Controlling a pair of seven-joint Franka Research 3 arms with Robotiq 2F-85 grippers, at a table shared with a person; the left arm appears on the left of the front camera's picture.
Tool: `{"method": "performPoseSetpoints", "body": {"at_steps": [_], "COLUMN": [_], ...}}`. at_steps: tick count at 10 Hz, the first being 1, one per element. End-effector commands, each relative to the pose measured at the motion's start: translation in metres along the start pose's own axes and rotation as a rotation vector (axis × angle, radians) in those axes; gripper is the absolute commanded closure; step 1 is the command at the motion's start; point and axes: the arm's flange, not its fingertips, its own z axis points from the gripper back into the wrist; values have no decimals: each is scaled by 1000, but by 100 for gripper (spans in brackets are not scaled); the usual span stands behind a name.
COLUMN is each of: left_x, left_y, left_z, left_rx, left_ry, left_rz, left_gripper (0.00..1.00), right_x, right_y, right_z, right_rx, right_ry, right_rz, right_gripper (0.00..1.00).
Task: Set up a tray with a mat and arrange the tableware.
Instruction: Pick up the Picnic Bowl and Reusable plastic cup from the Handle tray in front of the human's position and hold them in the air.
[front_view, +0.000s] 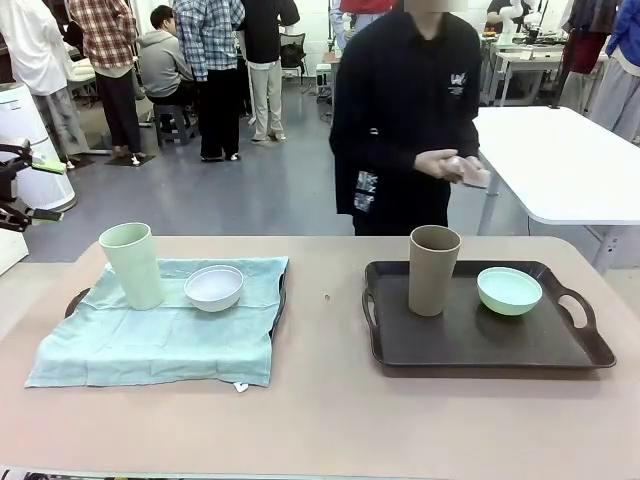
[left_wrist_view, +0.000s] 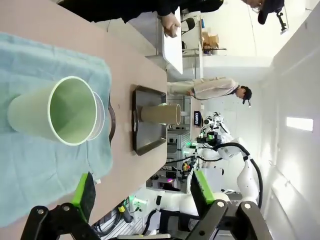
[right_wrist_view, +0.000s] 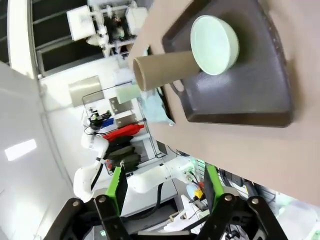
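At frame left, the tall pale green handleless cup (front_view: 133, 265) looks light and stiff (perhaps slick); I'd grip mid-wall. My left pincer (left_wrist_view: 144, 192) and right pincer (right_wrist_view: 165, 187) gape, empty.

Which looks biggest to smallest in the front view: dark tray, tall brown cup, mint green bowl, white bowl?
1. The dark rectangular tray, far the largest.
2. The tall brown-taupe cup.
3. The mint green round bowl and the white round bowl look about the same; can't rank them.

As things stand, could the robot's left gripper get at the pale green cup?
Probably yes: the left gripper is open and empty, and the pale green cup stands ahead of it, only the white bowl beside.
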Motion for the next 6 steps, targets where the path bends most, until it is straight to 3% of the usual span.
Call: {"method": "performPoseSetpoints", "body": {"at_steps": [1, 4, 6], "left_x": [-8, -2, -13], "left_y": [-15, -10, -6], "left_z": [13, 8, 49], "left_rx": [-11, -2, -96], "left_ry": [-27, -17, 117], "left_rz": [-50, -23, -1], "left_gripper": [0, 0, 0], "right_x": [6, 1, -1], "right_y": [4, 1, -13], "right_z": [-10, -3, 36], "right_rx": [-45, -9, 16], "right_ry": [21, 7, 19], "right_rz": [-41, -5, -48], "right_gripper": [19, 19, 19]}}
